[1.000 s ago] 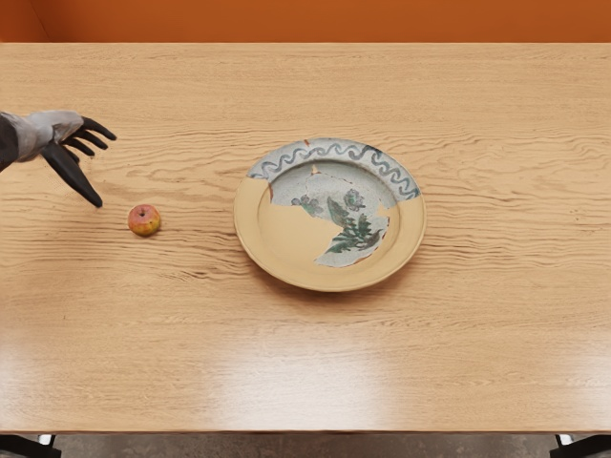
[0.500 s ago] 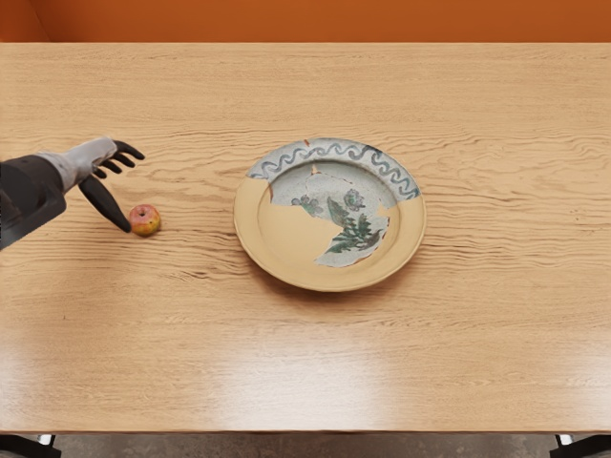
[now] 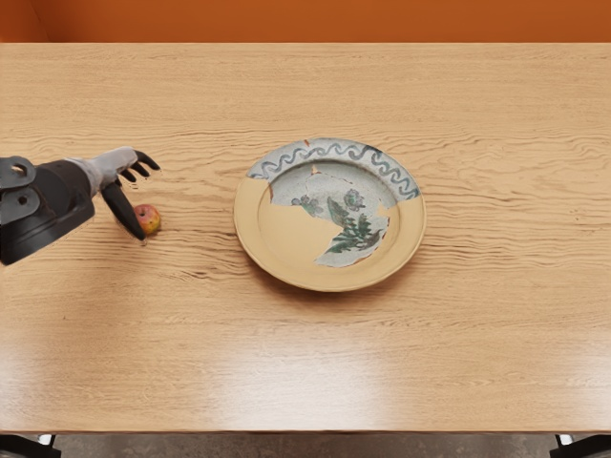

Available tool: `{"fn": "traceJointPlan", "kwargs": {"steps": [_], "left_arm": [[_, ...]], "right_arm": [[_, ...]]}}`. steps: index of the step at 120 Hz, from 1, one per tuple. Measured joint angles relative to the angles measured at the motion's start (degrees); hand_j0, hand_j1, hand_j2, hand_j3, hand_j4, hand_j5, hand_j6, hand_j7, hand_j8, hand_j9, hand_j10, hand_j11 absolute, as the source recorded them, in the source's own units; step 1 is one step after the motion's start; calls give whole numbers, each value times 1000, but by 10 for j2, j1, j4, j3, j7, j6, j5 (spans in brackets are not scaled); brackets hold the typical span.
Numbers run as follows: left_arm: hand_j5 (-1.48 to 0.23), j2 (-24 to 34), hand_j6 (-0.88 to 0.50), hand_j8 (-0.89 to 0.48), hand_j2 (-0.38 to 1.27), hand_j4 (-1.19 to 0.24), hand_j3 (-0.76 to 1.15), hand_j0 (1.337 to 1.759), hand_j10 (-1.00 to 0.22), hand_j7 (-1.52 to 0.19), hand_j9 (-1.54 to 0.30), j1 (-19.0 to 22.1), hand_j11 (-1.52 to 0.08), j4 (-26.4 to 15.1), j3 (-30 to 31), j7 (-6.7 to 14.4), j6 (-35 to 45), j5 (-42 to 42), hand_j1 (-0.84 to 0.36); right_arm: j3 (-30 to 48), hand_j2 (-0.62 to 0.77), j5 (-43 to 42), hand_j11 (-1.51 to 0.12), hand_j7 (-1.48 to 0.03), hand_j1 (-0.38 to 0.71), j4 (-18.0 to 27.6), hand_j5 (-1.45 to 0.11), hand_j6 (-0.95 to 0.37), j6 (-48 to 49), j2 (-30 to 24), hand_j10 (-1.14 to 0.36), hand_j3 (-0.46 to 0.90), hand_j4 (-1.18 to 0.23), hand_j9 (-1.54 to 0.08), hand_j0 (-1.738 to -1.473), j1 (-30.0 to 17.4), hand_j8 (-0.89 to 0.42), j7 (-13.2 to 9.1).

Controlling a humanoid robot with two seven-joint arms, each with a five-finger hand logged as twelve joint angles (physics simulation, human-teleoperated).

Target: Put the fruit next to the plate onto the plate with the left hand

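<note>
Half fruit (image 3: 151, 219) hidden behind left hand (image 3: 116, 171), beside plate (image 3: 277, 258).

Left hand (image 3: 122, 176): advanced rightward from the frame edge; thumb now overlaps the left side of the apple (image 3: 151, 220).
Left forearm (image 3: 43, 205): more in view.

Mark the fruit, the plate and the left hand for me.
fruit (image 3: 151, 218), head view, on its uncovered right side, next to the thumb.
plate (image 3: 272, 239), head view, on the bare yellow part at its left.
left hand (image 3: 116, 172), head view, on the grey palm behind the spread fingers.
</note>
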Motion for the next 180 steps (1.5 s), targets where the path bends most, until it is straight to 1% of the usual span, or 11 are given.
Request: {"fn": "traceJointPlan", "kwargs": {"steps": [4,8,19,41,73,90,105,127,180], "left_arm": [[-326,-7,-255,-255,53,-254,0,1658,-254,-326,-325,-17,-325,2,19,0,11,-6,51],[-326,-15,-255,-255,53,-254,0,1658,-253,-326,-325,-22,-325,4,36,0,24,-12,51],[-326,-49,-255,-254,53,-254,0,1658,-253,-326,-326,-22,-325,17,71,0,49,-23,51],[-326,-52,-254,-254,53,-253,0,1658,-253,-326,-326,-22,-325,34,100,0,65,-29,51],[-350,-59,-273,-272,56,-272,0,1658,-271,-350,-350,-22,-350,43,109,0,68,-31,28],[-408,-71,-317,-317,65,-316,0,1658,-316,-408,-408,-22,-408,53,110,0,69,-31,-26],[-481,-99,-372,-372,76,-371,0,1658,-371,-480,-480,-21,-480,69,117,0,69,-31,-92],[-549,-100,-424,-424,87,-424,0,1658,-424,-549,-549,-19,-549,82,124,0,69,-30,-155],[-588,-111,-454,-454,93,-453,0,1658,-454,-588,-588,-18,-588,92,135,0,103,-29,-192]], "right_arm": [[0,-7,0,-45,-45,-307,0,-45,-35,0,0,-35,0,-35,-45,-1658,0,-35,0],[0,-7,0,-45,-45,-307,0,-45,-35,0,0,-35,0,-35,-45,-1658,0,-35,0],[0,-7,0,-45,-45,-307,0,-45,-35,0,0,-35,0,-35,-45,-1658,2,-35,0],[0,-7,0,-45,-45,-307,0,-45,-35,0,0,-35,0,-35,-45,-1658,3,-35,0],[0,-7,0,-45,-45,-307,0,-45,-35,0,0,-35,0,-35,-45,-1658,4,-35,0],[0,-7,0,-45,-45,-307,0,-45,-35,0,0,-35,0,-35,-45,-1658,4,-35,0],[0,-7,0,-45,-45,-307,0,-45,-35,0,0,-35,0,-35,-45,-1658,4,-35,0],[0,-7,0,-45,-45,-307,0,-45,-35,0,0,-35,0,-35,-45,-1658,4,-35,0],[0,-7,0,-45,-45,-307,0,-45,-35,0,0,-35,0,-35,-45,-1658,4,-35,0]]}}
